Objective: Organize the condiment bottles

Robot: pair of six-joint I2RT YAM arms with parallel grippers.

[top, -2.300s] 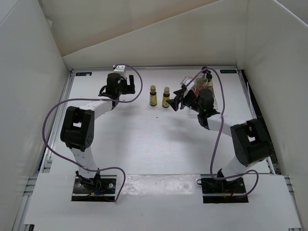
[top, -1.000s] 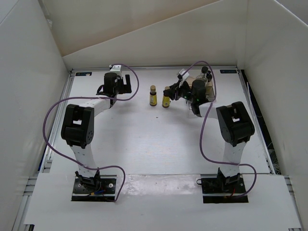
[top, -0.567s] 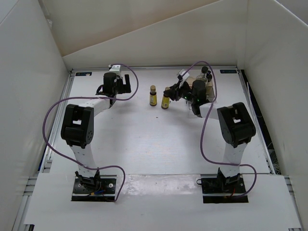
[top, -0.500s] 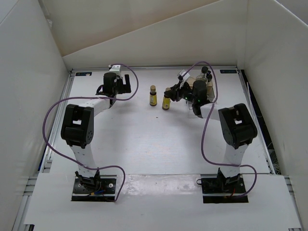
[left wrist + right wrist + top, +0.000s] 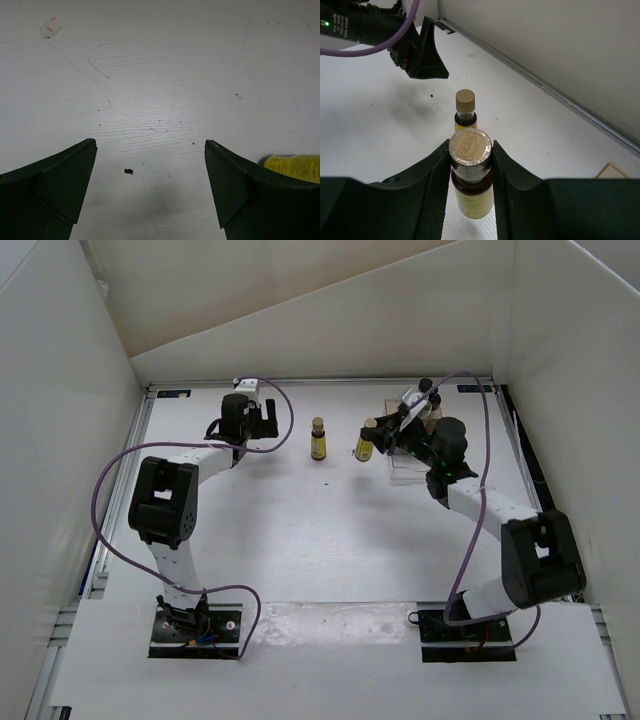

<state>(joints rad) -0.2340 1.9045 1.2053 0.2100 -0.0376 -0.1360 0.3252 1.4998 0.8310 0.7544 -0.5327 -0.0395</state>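
right jaws tight on yellow-labelled bottle (image 5: 471, 180)

- White desk (image 5: 300, 540) is showing faint scratches and dark specks.
- Plain white panels (image 5: 60, 440) are enclosing it left, right and behind.
- Soft, even light is falling.

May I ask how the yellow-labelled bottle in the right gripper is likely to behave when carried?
The bottle looks rigid, probably glass, unlikely to deform. Gripped near its cap, it might swing or slip. Tall and narrow, it may tip when set down.
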